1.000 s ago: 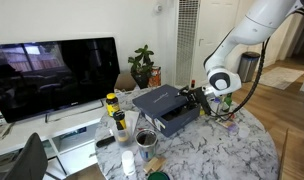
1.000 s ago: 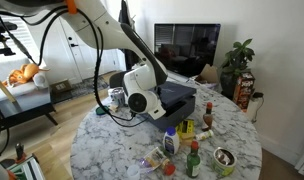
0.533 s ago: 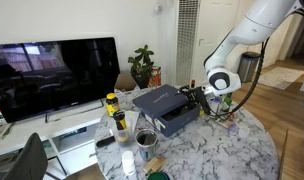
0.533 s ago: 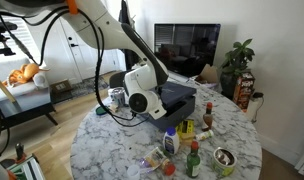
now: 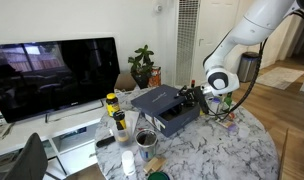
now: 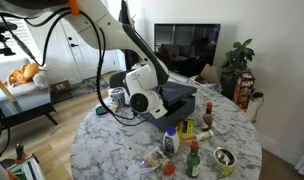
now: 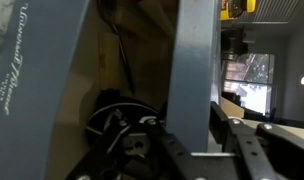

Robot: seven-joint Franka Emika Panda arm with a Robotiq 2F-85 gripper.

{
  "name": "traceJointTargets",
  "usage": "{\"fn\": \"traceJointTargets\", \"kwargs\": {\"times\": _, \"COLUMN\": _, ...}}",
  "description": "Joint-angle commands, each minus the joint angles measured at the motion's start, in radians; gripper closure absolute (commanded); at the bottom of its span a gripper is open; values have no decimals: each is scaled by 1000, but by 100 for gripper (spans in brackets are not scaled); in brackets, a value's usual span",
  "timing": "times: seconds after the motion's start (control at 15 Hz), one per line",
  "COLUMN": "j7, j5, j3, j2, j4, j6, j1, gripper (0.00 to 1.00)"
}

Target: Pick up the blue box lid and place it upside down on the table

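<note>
The blue box lid (image 5: 157, 98) rests askew on the deeper navy box base (image 5: 178, 121) on the marble table (image 5: 227, 150). My gripper (image 5: 198, 95) is closing on the lid's rim at the side nearest the arm. In the wrist view the lid's rim (image 7: 192, 60) runs as an upright blue band between my gripper's (image 7: 192, 115) two fingers (image 7: 220, 105), with the box's dark contents (image 7: 117, 125) to its left. In an exterior view the lid (image 6: 179, 92) shows behind the wrist, which hides the jaws, with the table (image 6: 117, 150) in front.
Bottles and jars (image 5: 114, 110) and a metal cup (image 5: 146, 139) stand beside the box. More bottles (image 6: 187, 140) and a bowl (image 6: 225, 158) crowd the table's side. A television (image 5: 52, 75) on a low white stand and a potted plant (image 5: 143, 66) are behind.
My gripper has closed further at the box lid's rim. The arm has barely moved.
</note>
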Motion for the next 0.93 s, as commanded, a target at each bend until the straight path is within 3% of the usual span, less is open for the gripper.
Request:
{"fn": "traceJointTargets", "kwargs": {"times": 0.0, "j7": -12, "j5": 31, "j3": -7, "j2": 5, "j4": 0, "j6": -19, "j1": -4, "gripper": 78}}
{"fn": "traceJointTargets", "kwargs": {"times": 0.33, "j7": -12, "j5": -7, "j3": -5, "j2": -84, "j4": -47, "j6": -48, "j1": -5, "gripper": 98}}
{"fn": "traceJointTargets", "kwargs": {"times": 0.4, "j7": -15, "j5": -18, "j3": -5, "j2": -106, "j4": -58, "j6": -39, "j1": -2, "gripper": 93}}
{"fn": "traceJointTargets", "kwargs": {"times": 0.87, "j7": -67, "j5": -163, "j3": 13, "j2": -401, "j4": -237, "j6": 17, "j1": 6, "gripper": 100}}
